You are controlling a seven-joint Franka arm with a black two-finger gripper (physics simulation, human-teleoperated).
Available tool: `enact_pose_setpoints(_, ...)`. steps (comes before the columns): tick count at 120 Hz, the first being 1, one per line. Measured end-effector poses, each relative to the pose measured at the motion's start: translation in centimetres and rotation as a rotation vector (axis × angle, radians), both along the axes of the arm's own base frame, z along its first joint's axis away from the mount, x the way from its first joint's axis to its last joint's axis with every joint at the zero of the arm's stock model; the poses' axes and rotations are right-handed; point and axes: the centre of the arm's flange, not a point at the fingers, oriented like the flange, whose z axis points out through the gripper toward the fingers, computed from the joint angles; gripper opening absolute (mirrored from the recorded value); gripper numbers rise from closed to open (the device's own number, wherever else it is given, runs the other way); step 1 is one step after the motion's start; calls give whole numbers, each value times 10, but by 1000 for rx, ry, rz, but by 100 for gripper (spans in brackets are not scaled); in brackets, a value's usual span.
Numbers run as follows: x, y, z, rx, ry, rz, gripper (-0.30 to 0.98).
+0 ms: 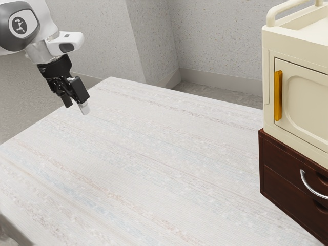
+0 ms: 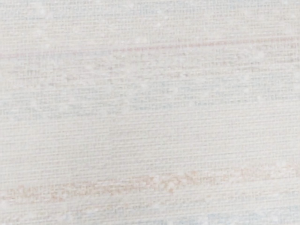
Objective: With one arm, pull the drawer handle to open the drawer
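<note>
Fingers apart with nothing between them, the gripper hangs over the table's edge at the exterior view's left. The pale patterned tabletop spreads out below, its woven surface directly under the hand. Well apart, at the table's exterior-view right side, a cream cabinet sits on a dark wooden drawer unit. Smallest is the curved metal handle on the unit's upper drawer front, its long axis running sideways along it. The next move likely needs a long reach across the table, toward the exterior view's right.
</note>
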Motion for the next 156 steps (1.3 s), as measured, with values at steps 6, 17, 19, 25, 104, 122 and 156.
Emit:
enact_pose_setpoints(6, 0, 0, 0, 0, 0, 0, 69)
enact_pose_setpoints(17, 0, 0, 1, 0, -1, 0, 69)
enact_pose_setpoints(19, 0, 0, 1, 0, -1, 0, 69)
enact_pose_setpoints(25, 0, 0, 0, 0, -1, 0, 69)
enact_pose_setpoints(104, -14, -274, 90, 71, -178, -630, 68)
enact_pose_setpoints(122, -25, -348, 62, 145, -115, -829, 68)
enact_pose_setpoints(156, -37, -386, 24, 282, -60, -1020, 68)
